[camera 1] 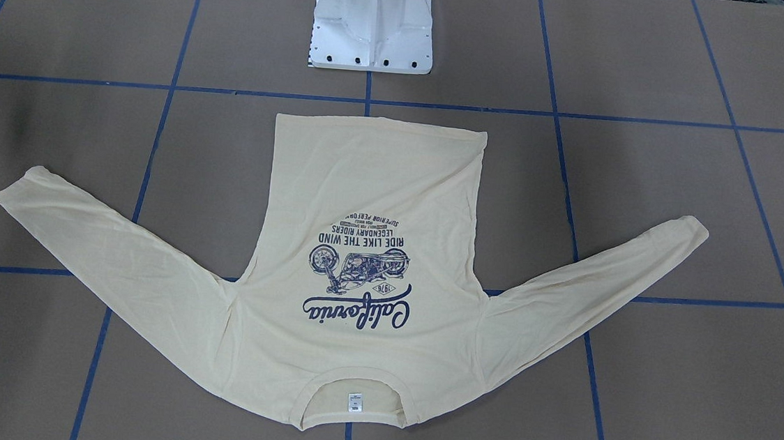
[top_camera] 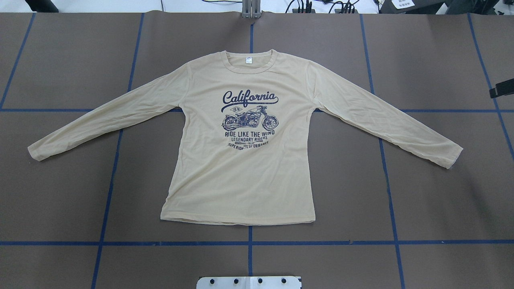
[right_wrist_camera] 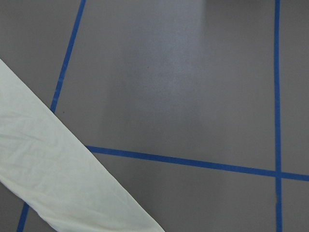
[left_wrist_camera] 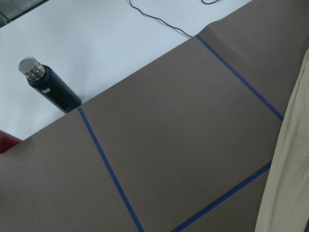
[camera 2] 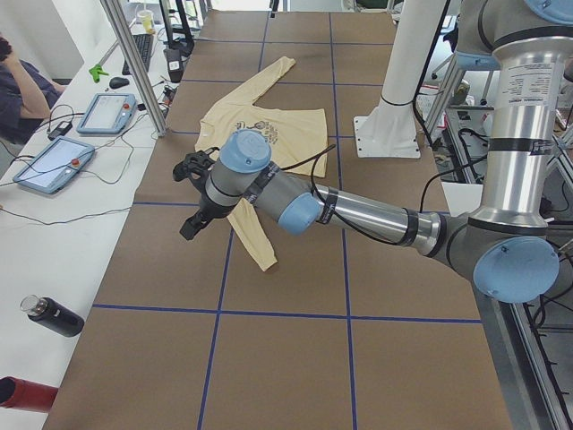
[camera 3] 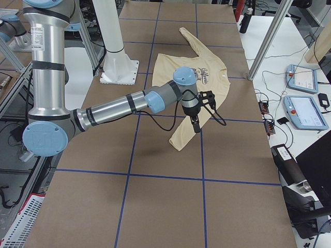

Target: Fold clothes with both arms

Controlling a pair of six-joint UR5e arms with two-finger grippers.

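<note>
Grey tubular arms [camera 2: 367, 213], blue joint caps [camera 2: 243, 150]

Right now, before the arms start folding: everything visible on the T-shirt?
The long-sleeved T-shirt is pale cream-yellow, thin-looking fabric, lying flat and unfolded, print up, on the brown table with blue tape lines. Navy motorcycle "California" print on the chest; small white neck label inside the collar. Sleeves spread wide, angled toward the hem; hem faces the white pedestal base. Light wrinkles. Nothing lies on it.
</note>
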